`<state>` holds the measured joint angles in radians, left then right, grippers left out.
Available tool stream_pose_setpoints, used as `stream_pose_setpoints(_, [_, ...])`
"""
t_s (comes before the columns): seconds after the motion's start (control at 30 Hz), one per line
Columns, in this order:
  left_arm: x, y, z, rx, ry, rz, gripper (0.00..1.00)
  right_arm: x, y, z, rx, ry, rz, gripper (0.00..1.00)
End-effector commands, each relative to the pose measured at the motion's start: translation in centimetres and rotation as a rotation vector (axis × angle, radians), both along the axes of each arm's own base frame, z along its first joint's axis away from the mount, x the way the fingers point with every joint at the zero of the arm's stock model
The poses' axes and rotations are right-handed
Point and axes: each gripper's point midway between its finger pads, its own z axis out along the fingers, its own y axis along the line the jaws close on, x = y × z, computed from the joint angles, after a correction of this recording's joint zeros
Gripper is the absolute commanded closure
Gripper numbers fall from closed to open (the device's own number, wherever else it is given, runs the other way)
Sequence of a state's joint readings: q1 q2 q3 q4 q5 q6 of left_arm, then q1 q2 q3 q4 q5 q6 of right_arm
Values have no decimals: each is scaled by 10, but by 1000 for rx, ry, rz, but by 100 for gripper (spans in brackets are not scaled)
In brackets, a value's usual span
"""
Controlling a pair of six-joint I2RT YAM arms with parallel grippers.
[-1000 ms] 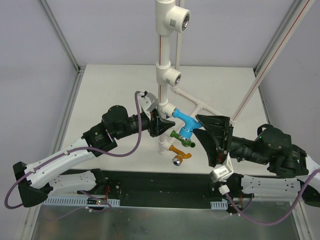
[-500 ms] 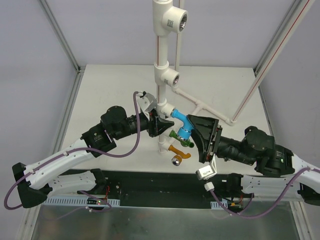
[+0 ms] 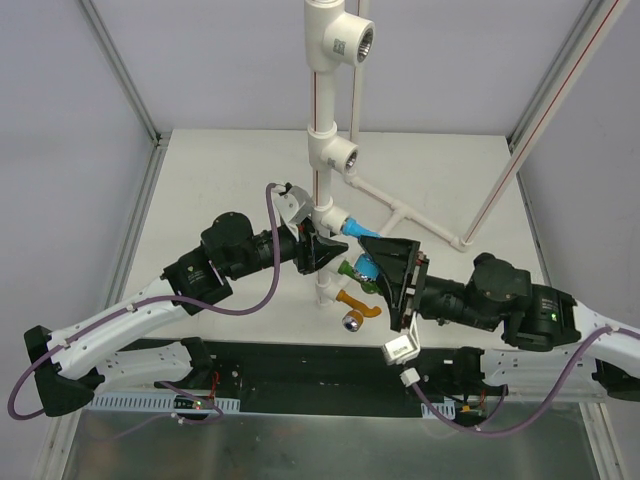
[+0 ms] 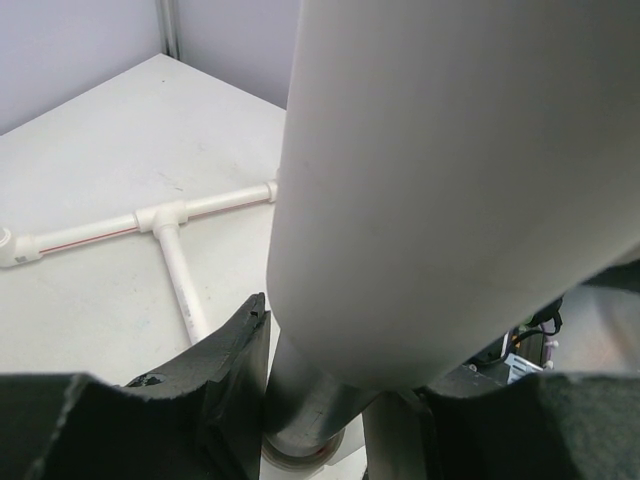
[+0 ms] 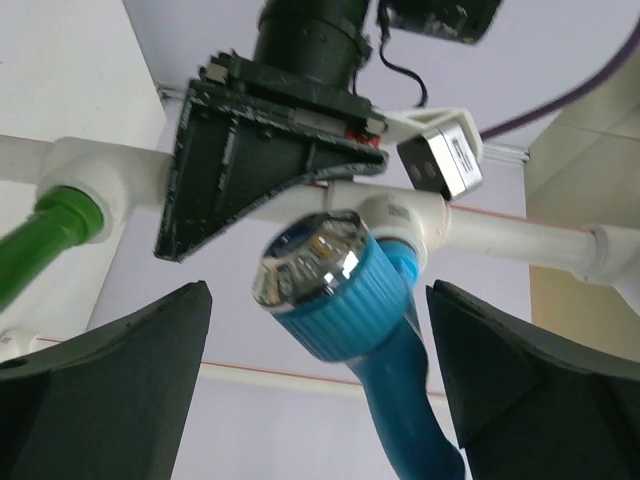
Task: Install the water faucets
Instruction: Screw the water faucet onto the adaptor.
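Light-blue plastic is seen between the wide-spread fingers of the right claw (image 5: pixel 318 295): the blue faucet (image 5: pixel 345 320), touched by neither finger, its shiny metal end turned toward the wrist camera. It is mounted on the white pipe (image 3: pixel 322 180), which is clamped by the left claw (image 3: pixel 319 250). The green faucet (image 3: pixel 350 270) and orange faucet (image 3: pixel 356 300) are found toward 6 o'clock of it in the top view, above the counter (image 3: pixel 230 170).
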<state>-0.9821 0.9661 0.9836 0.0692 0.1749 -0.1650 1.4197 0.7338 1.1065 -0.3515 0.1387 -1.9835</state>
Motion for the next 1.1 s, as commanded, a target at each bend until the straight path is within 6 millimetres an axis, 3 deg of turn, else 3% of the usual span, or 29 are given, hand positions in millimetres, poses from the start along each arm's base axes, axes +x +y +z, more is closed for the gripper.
stream_pose_setpoints(0.0, [-13, -1, -20, 2, 208, -3, 100, -13, 13, -18, -102, 27, 66, 1])
stream_pose_setpoints(0.07, [-14, -1, -21, 5, 208, -6, 100, -16, 15, -21, -109, 55, 72, 5])
stream_pose_setpoints(0.13, [-14, -1, -20, 3, 206, -4, 100, -13, 14, -32, -142, 73, 47, 31])
stream_pose_setpoints(0.23, [-14, 0, -22, 4, 207, -3, 100, -7, 14, -39, -89, 126, 4, 92])
stream_pose_setpoints(0.33, [-14, 2, -21, 1, 205, 1, 100, 3, 8, -43, -18, 199, -73, 93])
stream_pose_setpoints(0.4, [-14, 1, -21, 2, 204, 0, 100, 14, 4, -42, 65, 284, -157, 100])
stream_pose_setpoints(0.5, [-13, 0, -22, 6, 210, 1, 100, 26, 1, -24, 339, 558, -265, 100])
stream_pose_setpoints(0.57, [-13, -2, -23, 9, 211, -2, 100, 28, -1, -21, 405, 713, -317, 100])
stream_pose_setpoints(0.67, [-12, -2, -23, 8, 209, -1, 100, 24, -5, 24, 742, 1103, -291, 100])
stream_pose_setpoints(0.87, [-14, -3, -24, 9, 215, -9, 100, 18, -10, 60, 1084, 1618, -262, 100])
stream_pose_setpoints(0.97, [-15, -4, -25, 10, 223, -13, 100, 22, -17, 63, 1271, 1835, -294, 100])
stream_pose_setpoints(1.07, [-16, -4, -25, 7, 231, -18, 100, 32, -31, 53, 1432, 1951, -351, 100])
